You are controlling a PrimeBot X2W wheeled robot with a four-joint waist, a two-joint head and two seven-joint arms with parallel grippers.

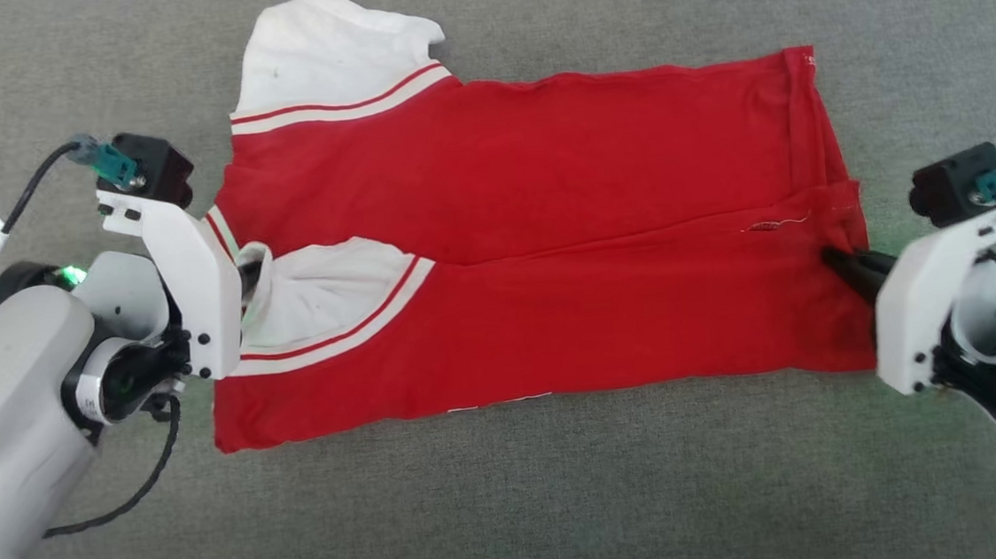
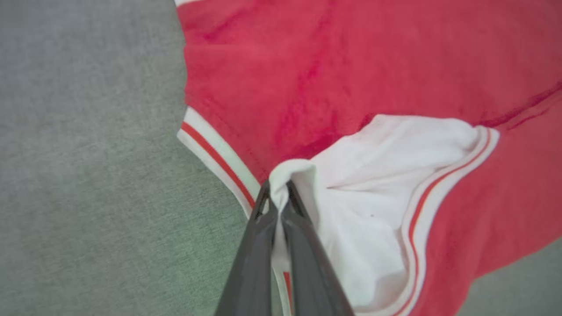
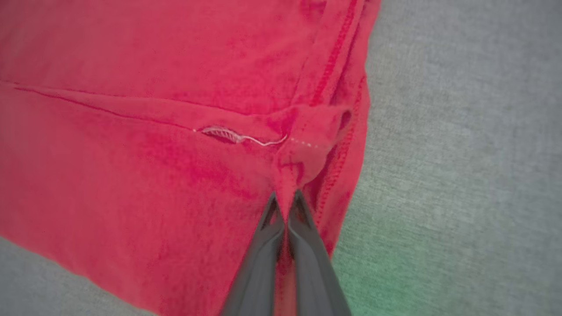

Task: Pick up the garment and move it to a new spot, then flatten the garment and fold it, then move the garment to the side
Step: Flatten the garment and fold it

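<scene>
One garment and two pincers: left pincer, right pincer.

The bright red soft jersey garment lies flat on the grey cloth-covered tabletop, stretched crosswise before me, its near side folded in to about the middle. My left pincer is at the garment's left end, clamped on the edge of the near white sleeve, which lies on top of the garment. The far white sleeve sticks out behind that same end. My right pincer is at the garment's right end, pinching the hem at mid-width.
</scene>
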